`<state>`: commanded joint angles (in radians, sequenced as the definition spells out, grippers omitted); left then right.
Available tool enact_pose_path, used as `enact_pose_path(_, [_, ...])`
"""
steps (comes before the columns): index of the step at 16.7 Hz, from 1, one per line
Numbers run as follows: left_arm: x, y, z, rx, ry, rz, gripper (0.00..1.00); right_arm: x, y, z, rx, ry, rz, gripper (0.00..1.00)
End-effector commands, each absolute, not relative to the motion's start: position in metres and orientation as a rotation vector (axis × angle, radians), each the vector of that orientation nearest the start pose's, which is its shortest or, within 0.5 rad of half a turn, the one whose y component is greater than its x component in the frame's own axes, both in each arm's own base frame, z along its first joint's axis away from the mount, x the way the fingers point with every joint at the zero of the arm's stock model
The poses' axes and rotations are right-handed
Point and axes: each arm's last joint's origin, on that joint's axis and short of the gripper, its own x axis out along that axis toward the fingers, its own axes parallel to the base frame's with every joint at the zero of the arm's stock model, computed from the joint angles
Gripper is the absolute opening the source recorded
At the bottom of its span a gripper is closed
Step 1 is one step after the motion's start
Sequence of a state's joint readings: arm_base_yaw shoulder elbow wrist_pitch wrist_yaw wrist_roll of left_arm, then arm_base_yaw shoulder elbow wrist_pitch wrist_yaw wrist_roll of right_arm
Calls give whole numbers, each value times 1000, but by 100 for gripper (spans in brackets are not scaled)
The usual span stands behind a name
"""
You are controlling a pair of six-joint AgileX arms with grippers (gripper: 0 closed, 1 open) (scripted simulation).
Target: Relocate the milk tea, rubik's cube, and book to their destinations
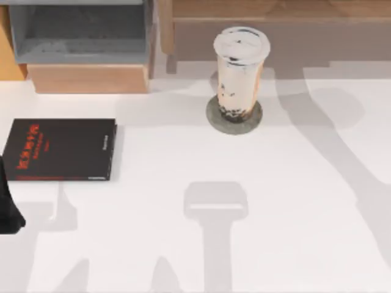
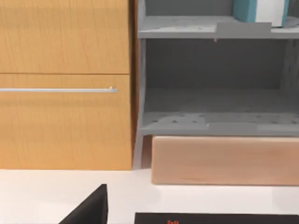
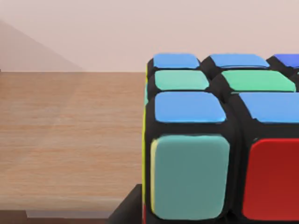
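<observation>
Milk tea [image 1: 239, 73] upright on grey coaster [image 1: 234, 116], rubik's cube [image 3: 219, 140] on wood (grip: cannot tell), book [image 2: 259, 10] on table.

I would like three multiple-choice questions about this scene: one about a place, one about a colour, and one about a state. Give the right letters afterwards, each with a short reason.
1. What does the milk tea stand on?
A. a round grey coaster
B. the black book
C. the grey shelf

2. What colour is the lettering on the black book?
A. white
B. red
C. green

3. How is the milk tea standing?
A. tipped on its side
B. upside down
C. upright with its lid on

Answers:
1. A: in the top view the cup's base sits on the round grey coaster, apart from the book.
2. B: red letters show on the black cover at the table's left.
3. C: the white lid is on top and the dark pearls lie at the bottom.
</observation>
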<state>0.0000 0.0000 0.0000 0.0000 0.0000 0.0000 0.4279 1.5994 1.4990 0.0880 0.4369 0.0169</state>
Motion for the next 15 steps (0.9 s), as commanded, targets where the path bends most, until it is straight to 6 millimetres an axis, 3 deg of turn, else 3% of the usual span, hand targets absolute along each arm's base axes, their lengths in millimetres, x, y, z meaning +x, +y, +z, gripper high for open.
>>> enact_pose_path(8, [106,-1,160,0,0,0,100,353,146,401,8,-17,-17,0])
enact_pose_path(15, [106,-1,160,0,0,0,100,409,142,410,64,-48,-57,0])
